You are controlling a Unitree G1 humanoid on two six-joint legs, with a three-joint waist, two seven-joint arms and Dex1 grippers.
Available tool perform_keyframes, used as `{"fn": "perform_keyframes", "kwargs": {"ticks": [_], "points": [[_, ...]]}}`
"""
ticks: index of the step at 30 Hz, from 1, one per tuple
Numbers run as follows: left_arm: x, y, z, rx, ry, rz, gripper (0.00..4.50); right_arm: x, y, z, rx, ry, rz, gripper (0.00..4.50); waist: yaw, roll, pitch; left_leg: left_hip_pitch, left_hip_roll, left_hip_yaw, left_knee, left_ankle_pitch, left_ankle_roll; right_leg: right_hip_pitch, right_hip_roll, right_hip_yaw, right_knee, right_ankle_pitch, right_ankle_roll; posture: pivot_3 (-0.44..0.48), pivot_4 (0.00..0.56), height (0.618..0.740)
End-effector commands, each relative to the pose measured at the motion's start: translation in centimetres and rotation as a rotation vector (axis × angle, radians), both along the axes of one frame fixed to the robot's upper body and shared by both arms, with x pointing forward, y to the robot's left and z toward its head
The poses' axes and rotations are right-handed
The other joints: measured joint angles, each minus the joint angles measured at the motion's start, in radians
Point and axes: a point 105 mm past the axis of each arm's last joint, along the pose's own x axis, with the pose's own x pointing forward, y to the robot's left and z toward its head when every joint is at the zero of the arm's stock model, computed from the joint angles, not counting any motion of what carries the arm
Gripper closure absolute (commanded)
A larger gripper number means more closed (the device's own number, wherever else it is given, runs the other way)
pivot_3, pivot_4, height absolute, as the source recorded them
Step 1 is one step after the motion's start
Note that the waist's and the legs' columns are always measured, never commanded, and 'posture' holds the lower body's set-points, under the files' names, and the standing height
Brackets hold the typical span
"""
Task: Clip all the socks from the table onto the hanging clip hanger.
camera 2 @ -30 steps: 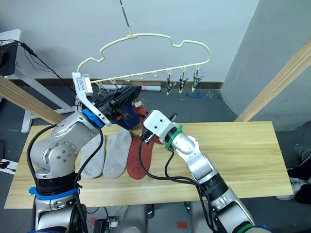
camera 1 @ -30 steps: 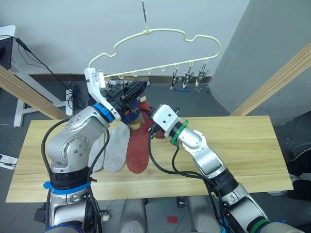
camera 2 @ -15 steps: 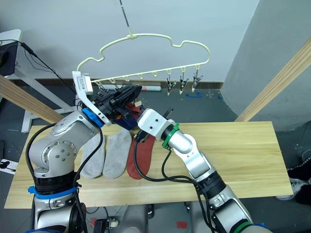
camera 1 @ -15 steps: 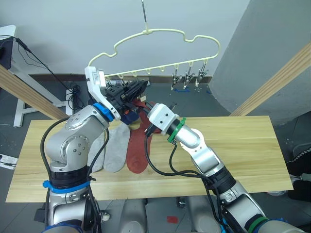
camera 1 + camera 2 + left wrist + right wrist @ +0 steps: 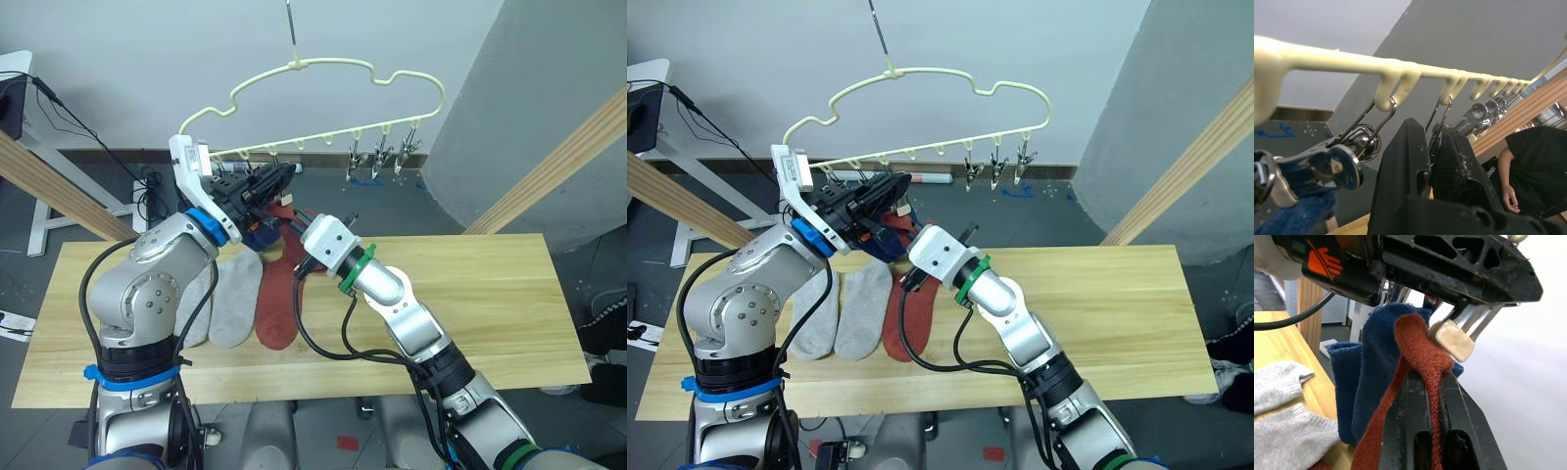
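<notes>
From the head view, my left gripper (image 5: 279, 179) squeezes a clip under the clip hanger (image 5: 333, 73). At my right wrist, my right gripper (image 5: 1426, 377) is clamped on the rust sock (image 5: 1418, 340), its cuff just beside the open clip (image 5: 1452, 340). Releasing early would drop it onto the surface (image 5: 490, 294).

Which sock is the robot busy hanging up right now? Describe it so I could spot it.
Start at the cream cloud-shaped hanger above the wooden table. Under its left end the two arms meet; the right gripper pinches a rust-red sock there. Beside it hangs a blue sock; the grey socks lie flat.
</notes>
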Motion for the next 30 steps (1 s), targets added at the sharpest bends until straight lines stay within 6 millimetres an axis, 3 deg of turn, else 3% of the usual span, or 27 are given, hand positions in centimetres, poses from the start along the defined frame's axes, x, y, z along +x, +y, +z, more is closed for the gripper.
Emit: {"fn": "perform_keyframes", "kwargs": {"ticks": [1, 9, 18, 30], "points": [[-0.6, 0.3, 0.7, 0.002, -0.043, 0.005, 4.28, -0.5, 0.1, 1.0, 0.060, -0.032, 0.004, 4.50, 0.000, 0.000, 0.000, 0.000, 0.000, 0.000, 0.000, 0.000, 0.000, 0.000, 0.000, 0.000, 0.000, 0.000, 0.000, -0.033, 0.392, 0.701], [-0.8, 0.1, 0.7, -0.003, -0.037, 0.000, 4.28, 0.0, 0.6, 1.2, 0.091, -0.025, -0.009, 4.50, 0.000, 0.000, 0.000, 0.000, 0.000, 0.000, 0.000, 0.000, 0.000, 0.000, 0.000, 0.000, 0.000, 0.000, 0.000, -0.025, 0.388, 0.701], [-0.8, 0.1, 0.8, -0.002, -0.044, 0.003, 4.28, -0.3, 0.2, -0.2, 0.067, 0.001, -0.007, 4.50, 0.000, 0.000, 0.000, 0.000, 0.000, 0.000, 0.000, 0.000, 0.000, 0.000, 0.000, 0.000, 0.000, 0.000, 0.000, -0.024, 0.385, 0.701], [-0.9, 0.0, 0.6, 0.002, -0.039, -0.003, 4.28, -0.3, 0.8, 0.9, 0.124, -0.011, -0.001, 4.50, 0.001, 0.000, 0.000, 0.000, 0.000, 0.000, 0.001, 0.000, 0.000, 0.000, 0.000, 0.000, 0.002, 0.000, 0.000, -0.022, 0.379, 0.701]]}}
